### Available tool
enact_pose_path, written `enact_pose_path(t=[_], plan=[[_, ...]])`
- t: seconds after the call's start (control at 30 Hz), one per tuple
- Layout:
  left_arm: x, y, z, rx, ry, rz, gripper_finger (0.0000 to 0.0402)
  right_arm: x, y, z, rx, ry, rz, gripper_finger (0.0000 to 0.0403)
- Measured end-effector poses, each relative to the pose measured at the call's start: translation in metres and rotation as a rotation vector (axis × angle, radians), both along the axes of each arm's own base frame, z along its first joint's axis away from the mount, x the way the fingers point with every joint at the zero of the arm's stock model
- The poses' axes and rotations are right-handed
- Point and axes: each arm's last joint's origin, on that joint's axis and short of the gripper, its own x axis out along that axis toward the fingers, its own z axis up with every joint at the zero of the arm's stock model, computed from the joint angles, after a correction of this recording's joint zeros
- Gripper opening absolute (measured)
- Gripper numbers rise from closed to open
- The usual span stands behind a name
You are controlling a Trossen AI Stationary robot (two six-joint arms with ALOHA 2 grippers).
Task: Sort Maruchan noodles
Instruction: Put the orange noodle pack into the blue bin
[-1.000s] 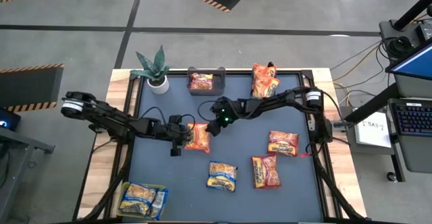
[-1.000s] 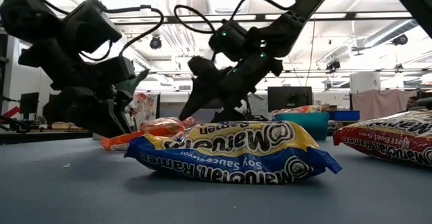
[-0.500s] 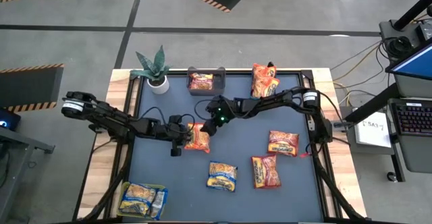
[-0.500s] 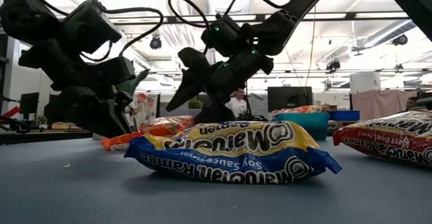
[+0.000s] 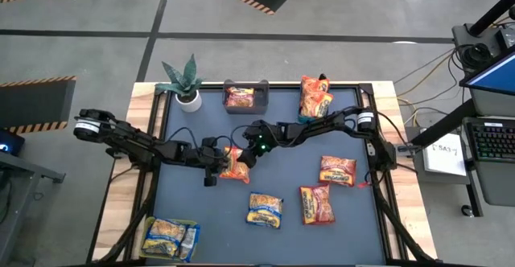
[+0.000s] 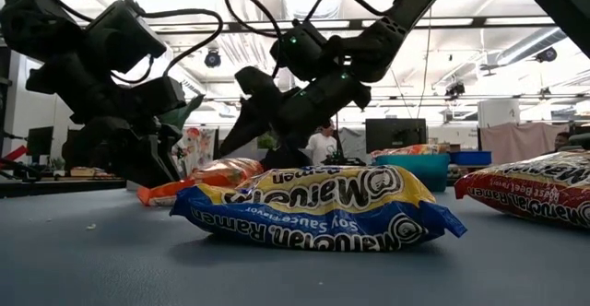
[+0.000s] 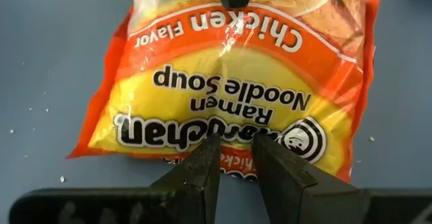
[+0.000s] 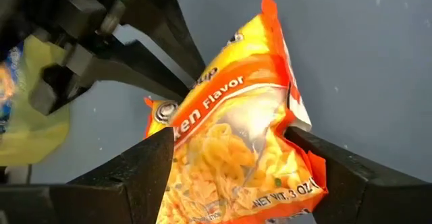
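Observation:
An orange Maruchan chicken packet (image 5: pixel 235 165) lies mid-table between both grippers. My left gripper (image 5: pixel 217 161) is shut on the packet's left end, and the packet (image 7: pixel 229 82) fills the left wrist view. My right gripper (image 5: pixel 245 152) is open over its far right part. In the right wrist view its fingers (image 8: pixel 145 163) stand on either side of the packet's clear window end (image 8: pixel 236 150). A yellow-blue packet (image 5: pixel 265 209) and two red ones (image 5: pixel 316 204) (image 5: pixel 338 170) lie flat on the mat. My left gripper pinches the sealed end edge (image 7: pixel 233 158) of the orange packet, below the Maruchan logo, between its two fingers. They come slanting down from the table's left. The rest of the packet (image 6: pixel 207 175) lies on the mat. My right gripper straddles the other end; whether it touches, I cannot tell.
A dark bin (image 5: pixel 241 96) at the far edge holds one packet. Orange packets (image 5: pixel 315 96) stand at the far right. A bin with yellow packets (image 5: pixel 170 236) sits at the near left corner. A potted plant (image 5: pixel 183 82) stands at the far left.
My right gripper has moved toward the table's left, from beside the orange packet to over its far right end, with its fingers open. My left gripper has kept its hold.

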Motion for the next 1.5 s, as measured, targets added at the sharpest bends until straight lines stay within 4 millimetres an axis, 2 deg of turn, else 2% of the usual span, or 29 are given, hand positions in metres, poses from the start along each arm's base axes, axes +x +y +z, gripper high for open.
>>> enact_pose_path(t=[0.17,0.43,0.6,0.83,0.97,1.23,1.5], plan=[[0.0,0.0,0.0,-0.002,-0.009,-0.002,0.0076,0.003,0.002,0.001,-0.001,-0.031,0.004,0.0248],[0.001,0.0,0.001,-0.013,-0.019,0.009,0.0076,0.003,0.002,-0.001,-0.002,-0.026,0.006,0.014],[0.001,0.0,0.003,-0.027,-0.031,0.023,0.0094,0.003,0.002,-0.001,-0.002,-0.028,0.015,0.0102],[-0.005,0.001,0.017,-0.003,-0.058,0.01,0.0163,0.002,0.002,0.0,-0.019,-0.035,0.049,0.008],[-0.013,0.002,0.031,0.026,-0.088,0.011,0.0187,0.001,0.0,0.008,-0.036,-0.059,0.075,0.0079],[-0.027,0.003,0.073,0.047,-0.322,-0.012,0.0191,-0.014,-0.011,0.039,-0.108,-0.05,0.132,0.0078],[-0.043,0.005,0.102,0.055,-0.506,-0.019,0.0192,-0.035,-0.016,0.079,-0.219,-0.054,0.168,0.0077]])
